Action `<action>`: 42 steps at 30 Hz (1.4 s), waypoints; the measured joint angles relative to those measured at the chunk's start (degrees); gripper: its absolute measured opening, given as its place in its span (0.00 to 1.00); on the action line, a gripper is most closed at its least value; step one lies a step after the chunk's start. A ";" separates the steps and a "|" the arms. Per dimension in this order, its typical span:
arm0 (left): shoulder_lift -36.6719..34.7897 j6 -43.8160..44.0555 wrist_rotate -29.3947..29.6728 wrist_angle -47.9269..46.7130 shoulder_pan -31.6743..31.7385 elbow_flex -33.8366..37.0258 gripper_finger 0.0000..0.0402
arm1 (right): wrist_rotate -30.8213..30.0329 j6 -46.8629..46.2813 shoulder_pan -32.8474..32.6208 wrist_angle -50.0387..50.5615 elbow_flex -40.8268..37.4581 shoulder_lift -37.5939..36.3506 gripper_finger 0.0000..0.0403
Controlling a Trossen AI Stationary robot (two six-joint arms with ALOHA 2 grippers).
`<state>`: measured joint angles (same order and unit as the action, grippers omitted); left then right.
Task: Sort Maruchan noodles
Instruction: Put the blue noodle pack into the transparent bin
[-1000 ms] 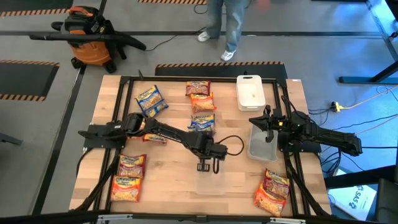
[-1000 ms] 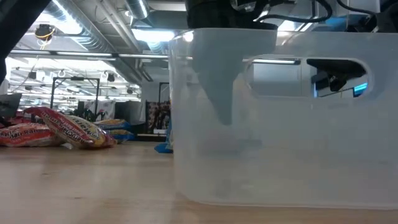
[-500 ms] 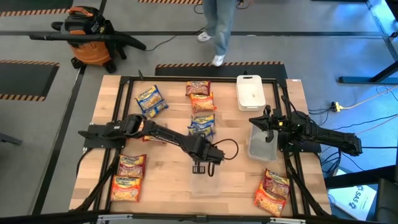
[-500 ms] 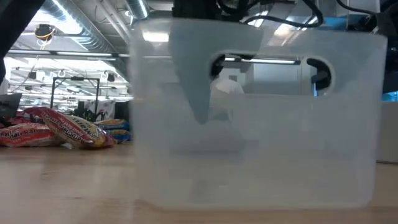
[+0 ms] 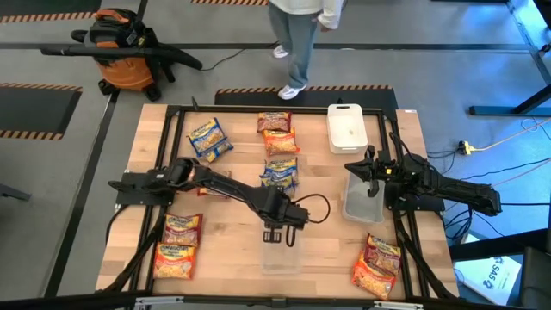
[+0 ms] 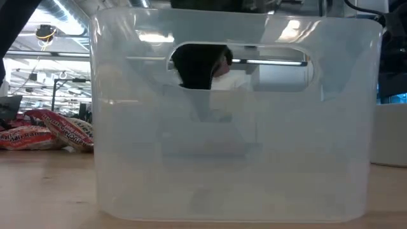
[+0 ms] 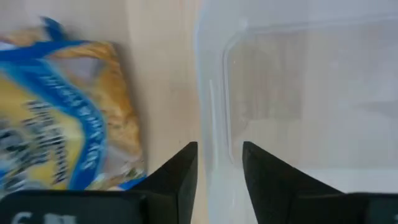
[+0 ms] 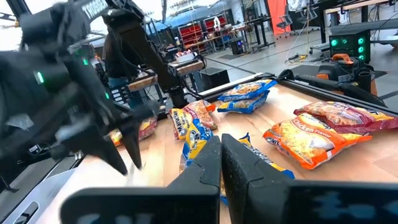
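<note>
Maruchan noodles (image 5: 280,170) all loose on the table (image 5: 234,258), none yet inside the clear container (image 5: 280,256) at the front middle. Nearest blue-and-yellow packet (image 7: 62,143) just beside that container on its far side; more packets farther beyond it, two orange ones (image 5: 176,245) well off to its left, two more (image 5: 377,265) off to its right.

Left gripper (image 5: 281,235) right over the container's far wall, fingers (image 7: 180,180) parted astride the rim, one inside and one outside. Looks slack rather than clamped, probably because the bin now sits flat where wanted. Container empty and upright in the low view (image 6: 229,159), handle cut-out facing the camera. Likely set there, within easy reach of both arms, as a drop spot for one flavour.

Right gripper (image 5: 372,169) waiting to the right of that container and a little farther back, fingers (image 8: 202,168) pressed together on nothing, poised above a second clear container (image 5: 362,205). White bin (image 5: 347,127) beyond that, well apart from the front bin.

Sorting itself barely begun, judging by the empty bins.
</note>
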<state>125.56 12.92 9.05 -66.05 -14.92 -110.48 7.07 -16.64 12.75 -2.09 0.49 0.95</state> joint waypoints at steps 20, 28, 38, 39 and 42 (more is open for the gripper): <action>-26.31 2.93 7.79 18.16 8.34 30.63 0.31 | 0.00 0.00 0.00 -0.02 0.00 0.00 0.00; -39.50 3.27 -6.99 52.05 19.97 52.80 0.41 | 0.00 -0.01 0.01 0.00 0.00 -0.02 0.00; -32.37 -4.97 -12.84 66.78 25.35 54.95 0.53 | -0.02 0.00 0.02 -0.01 0.00 -0.02 0.00; -31.45 -5.57 -12.71 66.83 25.41 54.95 0.53 | -0.02 0.00 0.00 0.00 0.00 -0.01 0.00; -28.92 -7.33 -13.12 65.23 25.43 53.25 0.53 | -0.04 0.00 0.00 0.00 0.00 -0.02 0.00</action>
<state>96.64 5.58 -4.07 -0.82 10.51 -57.23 7.03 -16.64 12.75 -2.09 0.49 0.93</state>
